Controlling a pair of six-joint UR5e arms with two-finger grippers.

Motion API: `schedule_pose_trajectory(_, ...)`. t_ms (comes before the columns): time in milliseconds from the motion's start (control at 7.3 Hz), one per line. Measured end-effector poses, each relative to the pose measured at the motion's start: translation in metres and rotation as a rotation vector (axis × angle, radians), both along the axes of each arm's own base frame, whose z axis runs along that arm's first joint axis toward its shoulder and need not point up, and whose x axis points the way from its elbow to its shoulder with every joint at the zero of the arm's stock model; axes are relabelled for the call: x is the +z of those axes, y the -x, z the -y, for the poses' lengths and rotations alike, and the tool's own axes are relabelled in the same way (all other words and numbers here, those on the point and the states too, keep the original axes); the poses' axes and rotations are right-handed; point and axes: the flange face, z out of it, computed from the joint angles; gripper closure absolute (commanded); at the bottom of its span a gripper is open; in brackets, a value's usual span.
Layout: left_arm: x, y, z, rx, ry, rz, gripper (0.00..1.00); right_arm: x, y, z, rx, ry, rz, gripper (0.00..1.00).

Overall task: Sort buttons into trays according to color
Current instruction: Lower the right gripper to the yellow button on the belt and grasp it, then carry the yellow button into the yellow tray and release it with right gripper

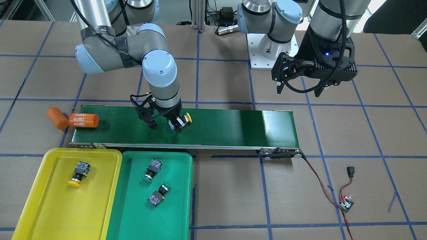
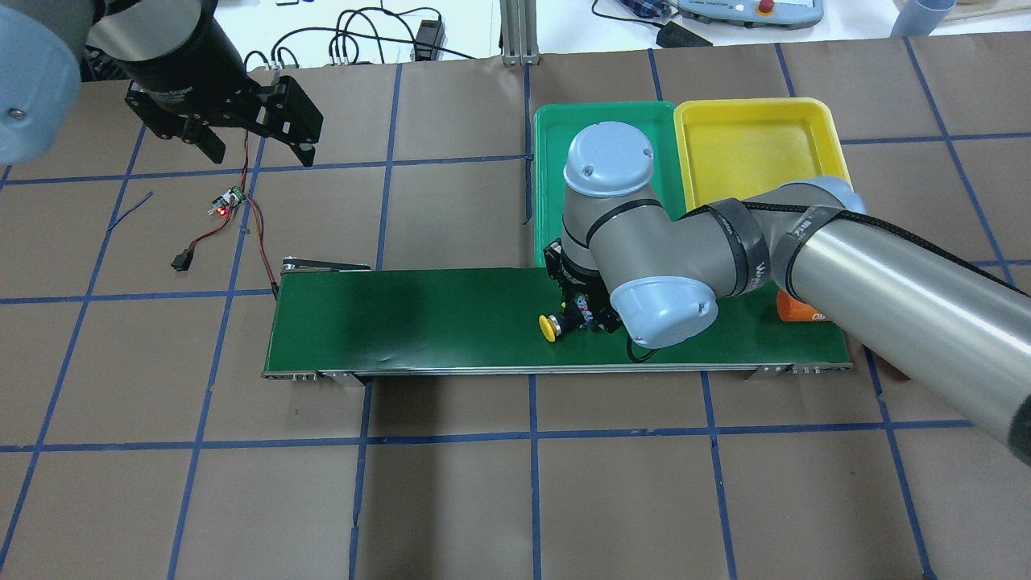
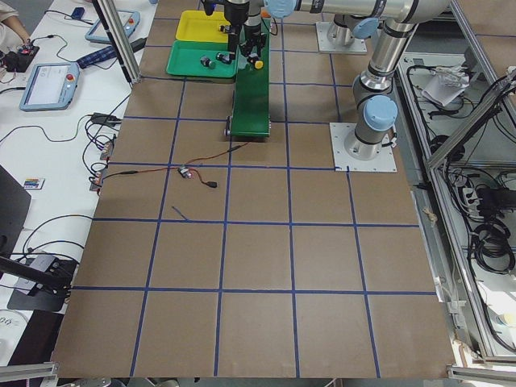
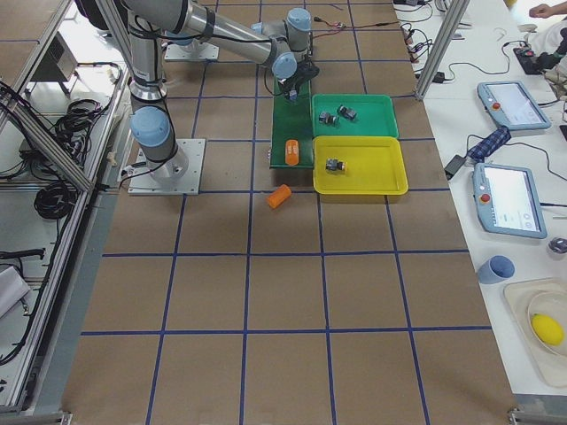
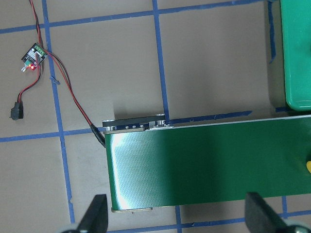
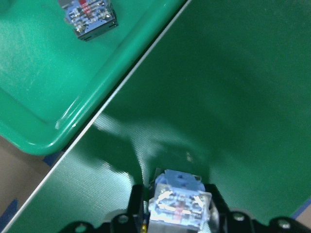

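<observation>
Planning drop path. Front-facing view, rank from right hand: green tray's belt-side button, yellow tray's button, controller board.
From the right hand, gripping a yellow button:
1. Green button, green tray, just below.
2. Second yellow button, yellow tray, view's lower left.
3. Controller board, table, far right.

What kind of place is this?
Probably a robotics lab test cell: a paper-covered table gridded with blue tape, a short conveyor belt on it, and teach pendants alongside.

Yellow tray [image 1: 56,206] and green tray [image 1: 140,213] glossy smooth plastic, conveyor belt [image 1: 227,126] fine-textured with sheen, side rail [image 1: 166,146] bare metal, table cover [image 1: 227,200] matt paper.
</observation>
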Motion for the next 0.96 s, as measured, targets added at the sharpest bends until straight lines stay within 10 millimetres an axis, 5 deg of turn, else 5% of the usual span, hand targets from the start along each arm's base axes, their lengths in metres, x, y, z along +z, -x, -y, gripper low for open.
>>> schedule_pose_trajectory(274,0.000,-0.002,-0.001,0.003,0.001,0.001,0.00,0.016,0.013,0.012,0.000,0.046,-0.031,1.00)
schedule_pose_trajectory(411,0.001,-0.003,-0.002,0.007,0.002,0.003,0.00,0.030,0.037,0.031,0.016,0.083,-0.060,1.00)
schedule_pose_trajectory(960,0.002,-0.004,-0.001,0.009,0.004,0.004,0.00,0.069,0.192,0.120,0.319,0.160,-0.113,1.00)
